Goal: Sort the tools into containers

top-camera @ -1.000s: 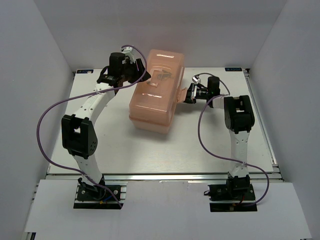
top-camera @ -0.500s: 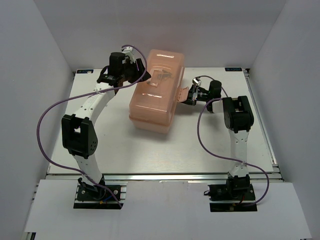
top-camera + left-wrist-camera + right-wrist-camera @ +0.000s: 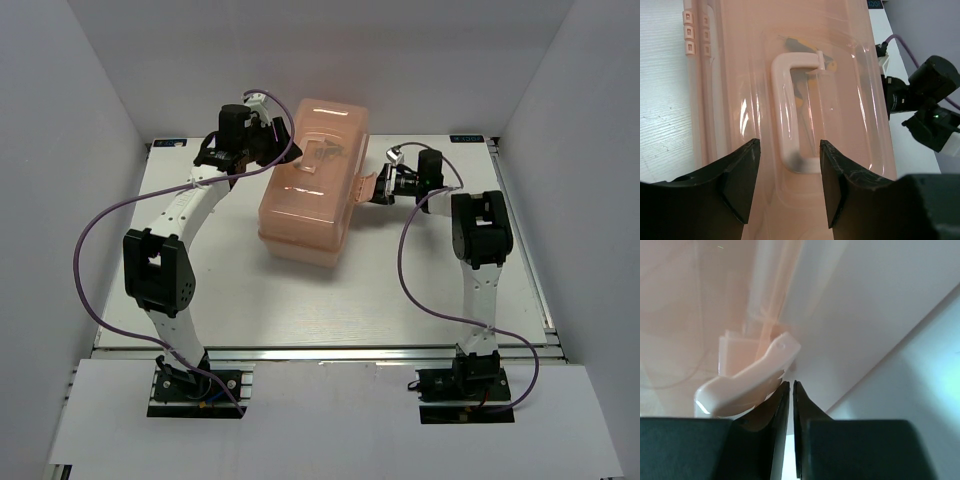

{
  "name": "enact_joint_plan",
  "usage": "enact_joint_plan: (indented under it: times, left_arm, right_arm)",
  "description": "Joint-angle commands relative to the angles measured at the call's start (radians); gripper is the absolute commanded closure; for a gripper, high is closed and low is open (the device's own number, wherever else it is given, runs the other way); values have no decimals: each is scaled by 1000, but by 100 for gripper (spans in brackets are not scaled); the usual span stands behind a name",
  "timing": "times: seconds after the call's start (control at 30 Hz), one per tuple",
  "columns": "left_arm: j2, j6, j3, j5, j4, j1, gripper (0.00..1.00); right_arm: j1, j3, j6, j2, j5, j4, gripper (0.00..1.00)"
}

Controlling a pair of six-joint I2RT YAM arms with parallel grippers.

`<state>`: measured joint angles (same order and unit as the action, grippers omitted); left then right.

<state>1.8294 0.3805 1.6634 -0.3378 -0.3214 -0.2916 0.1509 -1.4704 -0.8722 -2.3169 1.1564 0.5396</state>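
Note:
The salmon-pink toolbox (image 3: 305,205) lies on the table with its translucent lid (image 3: 840,100) down. Through the lid I see yellow-and-black tool handles (image 3: 812,50) under the pink carry handle (image 3: 787,115); the other tools are hidden. My left gripper (image 3: 272,135) is open and empty, its jaws (image 3: 789,145) standing apart over the near end of the carry handle. My right gripper (image 3: 377,190) is at the box's right side, shut and empty, its fingertips (image 3: 791,385) pressed under the latch flap (image 3: 747,382), which sticks out from the box.
White walls enclose the table on the left, back and right. The right arm's purple cable (image 3: 405,260) loops over the table to the right of the box. The right wrist (image 3: 930,95) shows beyond the lid in the left wrist view.
My right wrist has pushed a little toward the box and then eased back; the latch flap now sticks out beside it. The left arm and the box have not moved.

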Motion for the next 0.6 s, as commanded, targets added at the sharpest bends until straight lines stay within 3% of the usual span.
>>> enact_joint_plan:
  times: [0.0, 0.1, 0.37, 0.57]
  left_arm:
    - [31, -9, -8, -38, -100, -15, 39]
    - [31, -6, -16, -41, -93, -14, 39]
    - [34, -11, -24, -49, -87, -14, 39]
    - [37, -9, -30, -52, -74, -15, 39]
  right_arm:
    - [1, -97, 245, 90, -37, -263, 87]
    - [3, -111, 275, 94, -49, -296, 87]
    - [22, -232, 495, 114, -193, -627, 89]
    - [45, -261, 602, 159, -300, -711, 91]
